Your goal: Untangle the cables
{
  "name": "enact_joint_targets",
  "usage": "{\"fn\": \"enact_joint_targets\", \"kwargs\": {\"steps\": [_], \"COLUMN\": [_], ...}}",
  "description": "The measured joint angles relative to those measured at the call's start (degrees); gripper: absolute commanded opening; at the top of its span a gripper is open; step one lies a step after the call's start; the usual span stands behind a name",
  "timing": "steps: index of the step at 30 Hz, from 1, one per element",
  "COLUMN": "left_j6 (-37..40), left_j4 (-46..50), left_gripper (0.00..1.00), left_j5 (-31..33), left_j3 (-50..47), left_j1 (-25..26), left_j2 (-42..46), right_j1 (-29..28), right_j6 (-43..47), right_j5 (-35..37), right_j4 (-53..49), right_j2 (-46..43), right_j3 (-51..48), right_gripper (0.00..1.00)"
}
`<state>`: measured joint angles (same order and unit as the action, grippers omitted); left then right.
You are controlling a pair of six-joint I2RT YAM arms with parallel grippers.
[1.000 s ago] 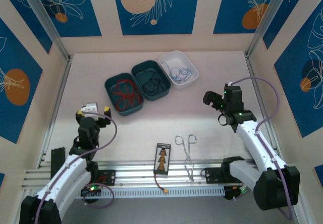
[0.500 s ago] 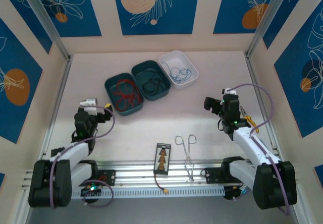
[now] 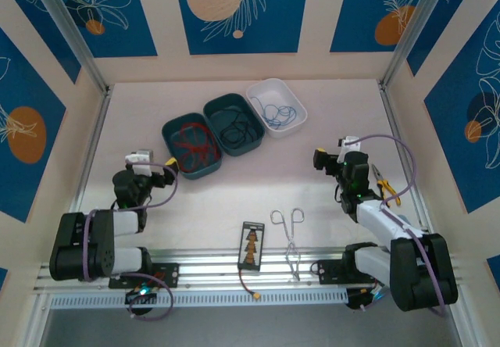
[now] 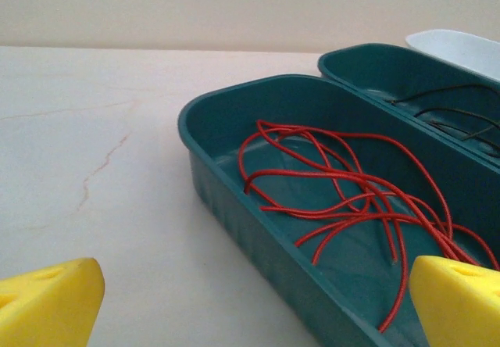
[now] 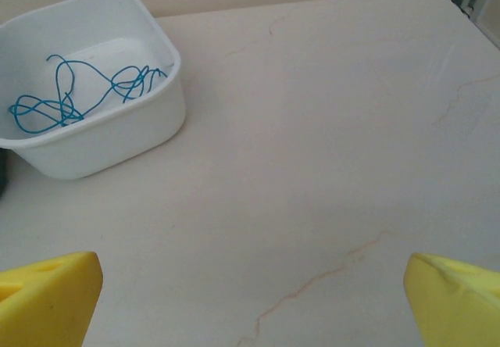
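Looks basically sorted to me, red cable (image 4: pixel 344 198) in the near teal tray (image 4: pixel 234 106), black cable (image 3: pixel 234 132) in the next teal tray (image 3: pixel 209 117), blue cable (image 5: pixel 70 97) in the white tray (image 5: pixel 117 140), so I'd just park the left gripper (image 4: pixel 254 308) and right gripper (image 5: pixel 250 304), both spread wide and empty, clear of the strands.

Seen from above: left arm (image 3: pixel 101 234) at 7 o'clock, right arm (image 3: pixel 387 222) at 5 o'clock, built of white links and black joints. Looped over each, a thick purple-grey cable (image 3: pixel 391 136). Tipped with blunt yellow fingertips (image 4: pixel 47 304), each faintly dimpled.
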<state>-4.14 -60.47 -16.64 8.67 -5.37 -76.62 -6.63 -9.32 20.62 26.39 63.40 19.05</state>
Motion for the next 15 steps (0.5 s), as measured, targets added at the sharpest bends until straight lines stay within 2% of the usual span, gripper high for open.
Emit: {"fn": "enact_joint_targets", "kwargs": {"steps": [4,10,15], "left_j6": [0.15,0.17,0.15], "left_j4": [-3.78,-12.94,-15.37], "left_gripper": [1.0,1.0,1.0], "left_j5": [-1.53,-1.81,-1.77], "left_j3": [0.17,0.17,0.31], "left_j1": [-0.17,-0.37,-0.44], "left_j2": [-3.15,-12.57,-14.6], "right_j1": [0.0,0.02,0.0], "right_j6": [0.83,1.84,2.99], "right_j5": [-0.81,-2.69,-3.41], "right_j4": [4.39,9.29,12.33], "right_j2": [2.97,5.6,7.32], "right_j3": [-1.09,-1.22,-1.68], "right_gripper": [0.99,0.99,0.99]}}
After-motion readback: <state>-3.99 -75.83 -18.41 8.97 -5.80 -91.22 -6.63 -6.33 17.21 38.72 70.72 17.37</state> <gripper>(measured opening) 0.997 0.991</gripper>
